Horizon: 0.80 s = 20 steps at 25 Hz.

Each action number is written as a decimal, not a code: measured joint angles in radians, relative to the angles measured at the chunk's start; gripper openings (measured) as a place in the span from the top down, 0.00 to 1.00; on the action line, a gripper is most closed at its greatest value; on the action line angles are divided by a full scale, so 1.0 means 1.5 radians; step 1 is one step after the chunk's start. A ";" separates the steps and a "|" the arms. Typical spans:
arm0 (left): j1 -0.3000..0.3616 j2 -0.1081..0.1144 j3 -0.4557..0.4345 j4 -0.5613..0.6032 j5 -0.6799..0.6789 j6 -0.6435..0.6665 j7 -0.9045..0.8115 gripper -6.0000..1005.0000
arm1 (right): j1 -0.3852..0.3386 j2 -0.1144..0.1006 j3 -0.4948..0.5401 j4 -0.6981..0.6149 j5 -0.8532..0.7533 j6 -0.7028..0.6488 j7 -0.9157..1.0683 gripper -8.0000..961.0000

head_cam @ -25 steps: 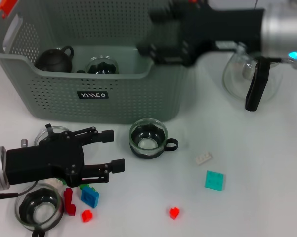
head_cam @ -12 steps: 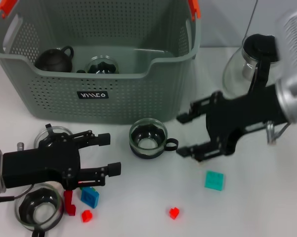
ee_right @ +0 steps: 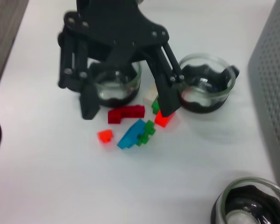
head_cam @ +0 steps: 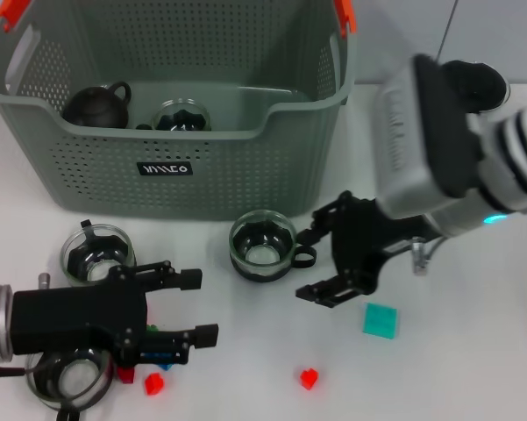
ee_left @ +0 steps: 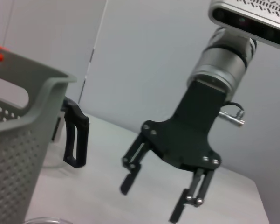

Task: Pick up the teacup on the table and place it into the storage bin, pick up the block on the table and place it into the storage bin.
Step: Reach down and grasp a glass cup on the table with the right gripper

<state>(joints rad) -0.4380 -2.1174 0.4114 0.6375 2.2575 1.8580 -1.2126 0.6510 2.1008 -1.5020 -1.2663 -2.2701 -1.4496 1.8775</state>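
Far left: left gripper (head_cam: 200, 305), fingers spread wide and holding nothing, low over the block pile (head_cam: 160, 353) at the near edge of the table (head_cam: 473, 351), between two glass cups (head_cam: 96, 255). Held nearly level, not lined up on a block, none gripped yet.

Behind: storage bin (head_cam: 175, 167), already holding a dark teapot (head_cam: 96, 105) and a glass cup (head_cam: 181, 116).

Centre: teacup (head_cam: 263, 246), upright on the table just in front of the bin, its handle pointing right.

Right of it: right gripper (head_cam: 309, 266), likewise released and empty, fingertips just beside that handle. Looks like the approach for the teacup pick. Next, probably: ease left until the fingers straddle the handle or rim, close, lift, carry over the bin wall.

Further right: teal block (head_cam: 381, 320), loose on the table, apart from everything.

Against half a second ago: left gripper drawn back toward the near edge, uncovering the cup behind it; right gripper dropped lower and swung in toward the teacup, where a second ago it hung over the bin's corner. Teacup and bin unmoved.
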 joint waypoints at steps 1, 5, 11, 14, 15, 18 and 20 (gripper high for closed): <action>0.000 -0.001 0.003 0.000 0.001 -0.001 0.001 0.17 | 0.018 0.000 -0.021 0.021 -0.007 0.022 0.009 0.26; 0.002 -0.002 0.007 -0.001 0.007 -0.003 0.017 0.17 | 0.042 0.001 -0.045 0.056 -0.010 0.058 0.016 0.26; 0.005 -0.003 0.001 -0.003 0.007 -0.005 0.024 0.17 | 0.078 0.001 -0.089 0.119 -0.011 0.130 0.024 0.26; 0.008 -0.004 0.000 -0.004 0.004 -0.009 0.024 0.17 | 0.095 0.003 -0.107 0.151 -0.011 0.161 0.025 0.26; 0.009 -0.004 0.000 -0.004 0.003 -0.011 0.024 0.17 | 0.102 0.004 -0.115 0.163 -0.011 0.172 0.027 0.26; 0.010 -0.005 0.000 -0.004 0.002 -0.016 0.024 0.17 | 0.117 0.005 -0.148 0.188 -0.011 0.206 0.041 0.25; 0.010 -0.005 0.002 -0.004 0.002 -0.016 0.024 0.17 | 0.127 0.005 -0.170 0.204 -0.011 0.229 0.053 0.26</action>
<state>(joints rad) -0.4233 -2.1253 0.4140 0.6320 2.2599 1.8332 -1.1765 0.8415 2.1086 -1.7566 -0.9602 -2.2868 -1.1056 1.9563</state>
